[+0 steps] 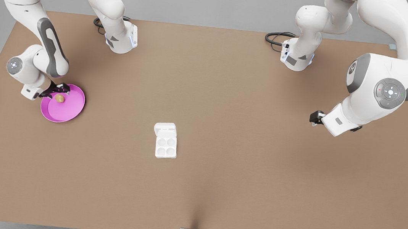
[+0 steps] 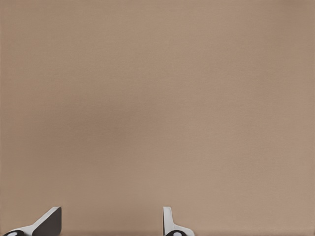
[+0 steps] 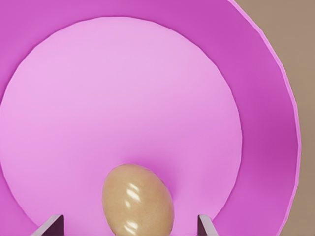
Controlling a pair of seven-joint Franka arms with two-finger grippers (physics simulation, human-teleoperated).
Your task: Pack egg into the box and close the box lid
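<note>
- The right gripper [image 1: 57, 90] was seen at the pink dish [image 1: 74, 109], near the table's [image 1: 218, 193] edge on the front view's left, lowered over the egg [image 1: 60, 98].
- In the right wrist view its fingers [image 3: 49, 225] stood spread apart, one on each side of the egg [image 3: 138, 200], with a gap left on both sides; nothing was gripped yet.
- Whether the fingertips had reached the dish floor could not quite be told from that angle.
- The step in hand was judged to be the grasp: it would be done well if the fingers were closed gently and evenly about the egg's widest part, since its smooth, glossy, rounded shell was likely to slip or roll.
- The egg was tan-brown and small, resting on the dish's flat floor towards the gripper's side.
- The box [image 1: 166, 147] lay near the table's middle, well apart from the dish, its four cups empty.
- The box lid [image 1: 165, 129] stood open, raised at a tilt on the box's far side.
- The left gripper [image 1: 317, 117] was held waiting above bare table near the edge on the front view's right, its fingers [image 2: 49, 221] apart and holding nothing.
</note>
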